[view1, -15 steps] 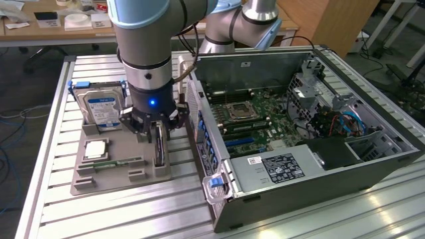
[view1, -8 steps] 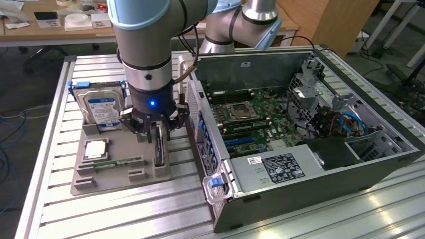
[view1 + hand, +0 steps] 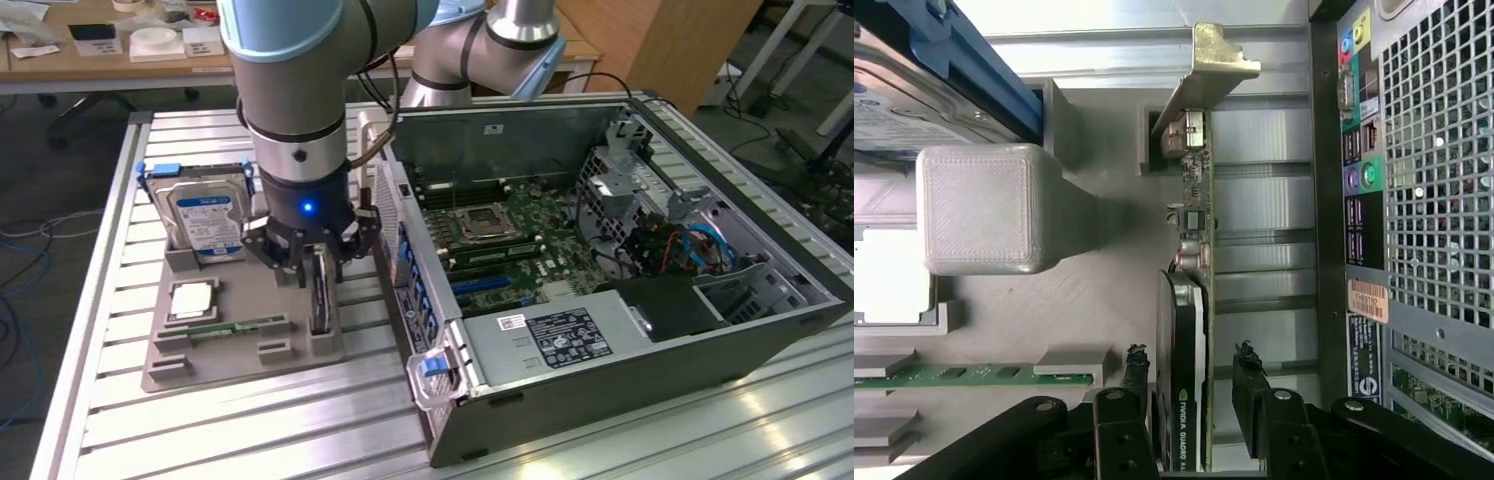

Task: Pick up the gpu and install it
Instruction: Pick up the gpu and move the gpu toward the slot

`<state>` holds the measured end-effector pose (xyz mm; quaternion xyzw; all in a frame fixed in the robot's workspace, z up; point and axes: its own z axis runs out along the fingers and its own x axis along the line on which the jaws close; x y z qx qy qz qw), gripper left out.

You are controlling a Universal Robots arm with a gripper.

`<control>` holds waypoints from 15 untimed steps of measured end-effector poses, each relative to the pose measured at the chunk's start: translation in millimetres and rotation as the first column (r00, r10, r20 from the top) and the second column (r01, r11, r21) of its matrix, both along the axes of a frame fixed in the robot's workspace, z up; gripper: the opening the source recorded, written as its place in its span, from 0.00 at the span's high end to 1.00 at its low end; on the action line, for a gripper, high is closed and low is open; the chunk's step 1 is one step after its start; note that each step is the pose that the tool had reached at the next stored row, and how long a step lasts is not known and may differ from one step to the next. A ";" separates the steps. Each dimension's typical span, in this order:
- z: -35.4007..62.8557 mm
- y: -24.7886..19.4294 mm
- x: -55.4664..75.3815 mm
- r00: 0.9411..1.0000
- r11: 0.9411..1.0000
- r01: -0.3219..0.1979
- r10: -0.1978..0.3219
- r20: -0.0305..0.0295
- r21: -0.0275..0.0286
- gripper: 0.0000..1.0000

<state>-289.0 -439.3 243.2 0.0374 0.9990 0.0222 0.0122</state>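
A: Wrist view, hand (image 3: 1192, 352) state?
B: Open, fingers (image 3: 1247, 362) either side of the gpu (image 3: 1192, 250), not clamped on it.
A: Gpu where?
B: Between the fingers, on edge in the gray holder (image 3: 1104, 270), computer case (image 3: 1434, 200) nearby.

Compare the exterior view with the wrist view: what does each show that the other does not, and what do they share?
Exterior view: the motherboard and power supply inside the open computer case. Wrist view: the case's rear ports and the gpu's silver end bracket. Shared: the gpu standing on edge in the grey holder, with the open gripper straddling it, one finger on each side.
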 end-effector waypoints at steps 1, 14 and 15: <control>-1.1 0.3 0.0 1.000 1.000 0.000 0.000 0.000 0.000 0.53; -8.3 0.8 0.0 1.000 1.000 0.000 0.000 0.000 0.000 0.53; -8.7 0.9 0.0 1.000 1.000 0.000 0.000 0.000 0.000 0.53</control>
